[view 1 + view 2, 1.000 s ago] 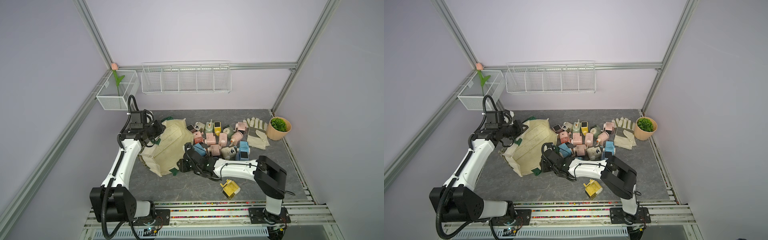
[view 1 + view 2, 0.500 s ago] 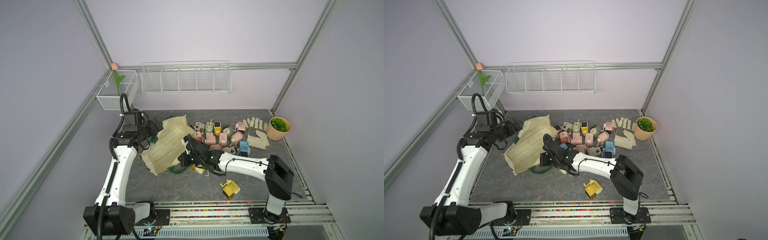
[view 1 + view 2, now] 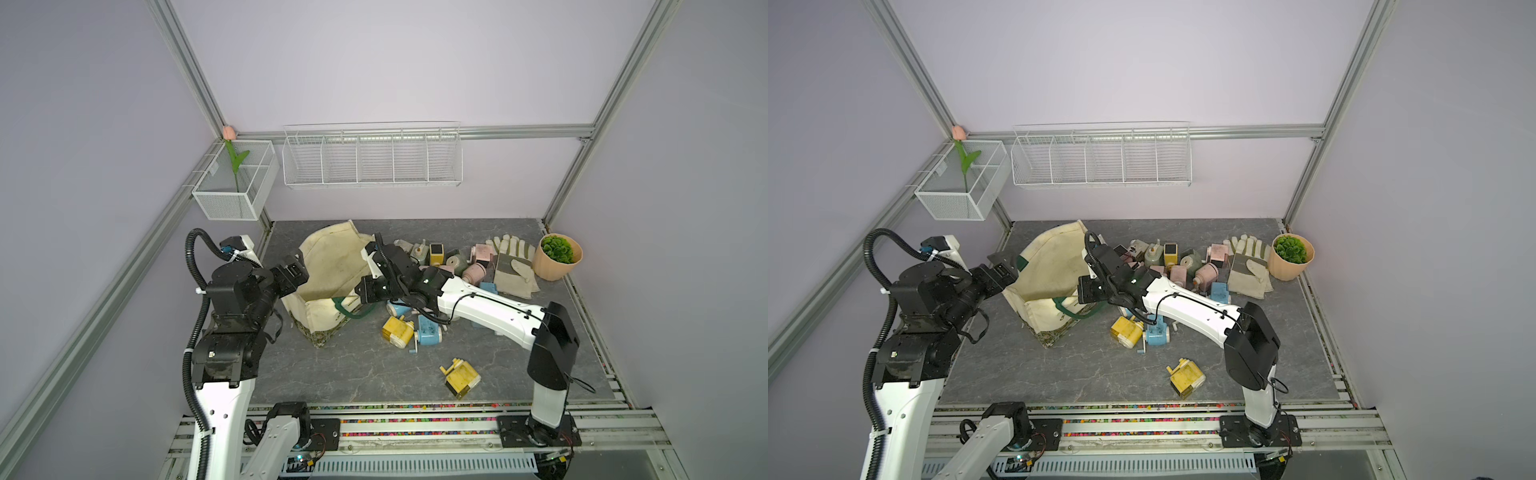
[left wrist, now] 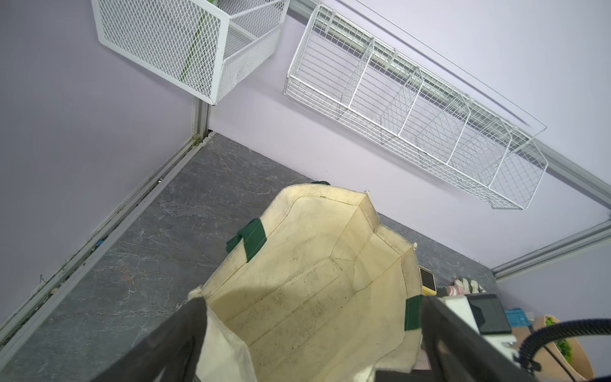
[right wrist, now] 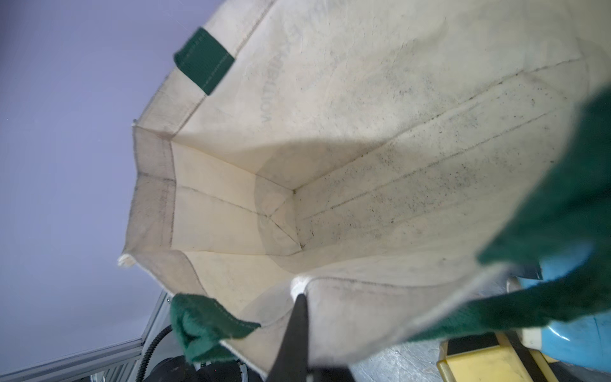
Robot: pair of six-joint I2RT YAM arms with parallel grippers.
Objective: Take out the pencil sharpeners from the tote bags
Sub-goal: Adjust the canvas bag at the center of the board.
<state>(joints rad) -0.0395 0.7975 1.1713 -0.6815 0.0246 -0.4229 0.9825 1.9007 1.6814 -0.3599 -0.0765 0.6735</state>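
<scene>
1. The tote bag (image 3: pixel 332 266) rests slumped on the counter (image 3: pixel 353 374) with its mouth gaping open. Both wrist views look into it, and we see only bare, speckled canvas inside.
2. The pencil sharpeners (image 3: pixel 436 254) are heaped on the counter behind the right arm, near the work gloves (image 3: pixel 513 268). A yellow sharpener (image 3: pixel 398 330) and a blue sharpener (image 3: pixel 428 330) lie side by side just beside the bag. A lone yellow sharpener (image 3: pixel 460 376) sits well apart, toward the front edge.
3. Our right gripper (image 5: pixel 299 299) is pinched tight on the hem of the bag's rim, beside a green handle (image 5: pixel 562 248).
4. Our left gripper (image 4: pixel 312 302) is in the air, clear of the opposite rim, jaws wide apart and not closed on the cloth.
5. We judge the canvas light, soft and floppy. It will likely sag wherever it is not held, so the doubled hem or a handle strap is the place to take it.
6. The sharpeners look rigid, smooth and fairly light. We would grip one across the flat sides of its body, clear of the crank, which could snag or turn.
</scene>
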